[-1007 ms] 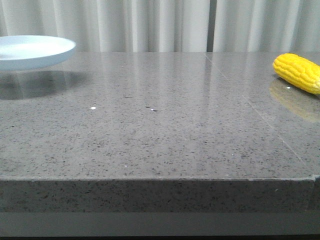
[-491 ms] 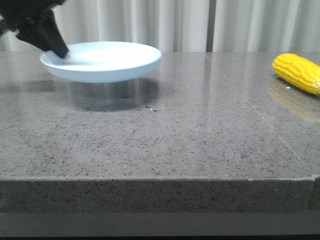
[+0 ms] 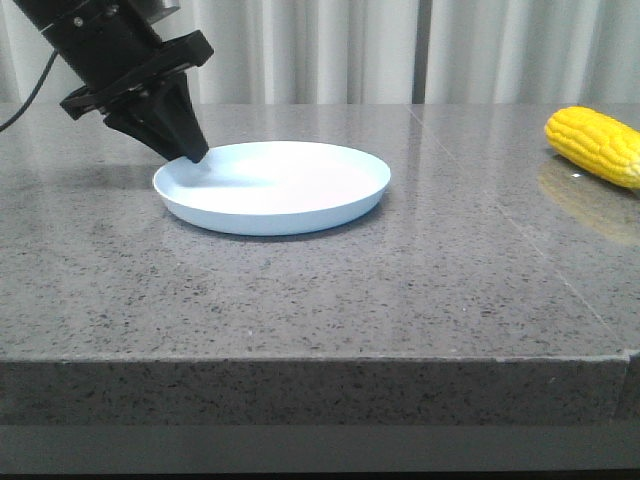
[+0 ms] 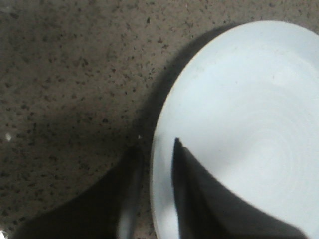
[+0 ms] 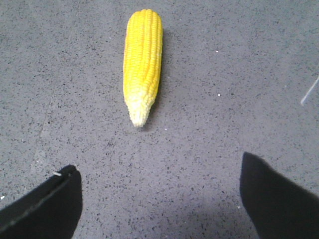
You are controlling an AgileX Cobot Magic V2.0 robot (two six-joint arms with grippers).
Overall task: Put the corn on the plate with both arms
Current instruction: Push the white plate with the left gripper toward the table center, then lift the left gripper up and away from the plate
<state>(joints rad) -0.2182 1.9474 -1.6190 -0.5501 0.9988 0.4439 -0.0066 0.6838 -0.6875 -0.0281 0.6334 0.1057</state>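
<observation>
1. Corn (image 3: pixel 596 144) lies on the grey speckled table (image 3: pixel 320 300) at about 3 o'clock from the plate (image 3: pixel 272 186), well apart from it, near the table's right edge in the front view. Nothing touches it.
2. In the right wrist view the cob (image 5: pixel 142 63) lies lengthwise, its paler tapered tip pointing toward the right gripper (image 5: pixel 159 199). That gripper's fingers (image 5: pixel 45 204) are spread wide, holding nothing, with bare tabletop between them and the corn.
3. The plate sits flat on the table, left of centre, and has nothing in it.
4. The left gripper (image 3: pixel 195 153) reaches down from about 10 o'clock of the plate and is letting go of the rim on that side; in the left wrist view one finger (image 4: pixel 199 199) lies over the plate's inside (image 4: pixel 249 124) and the other is outside the rim, opening from it.
5. Pale curtains (image 3: pixel 330 50) hang behind the table. Open tabletop lies between plate and corn.
</observation>
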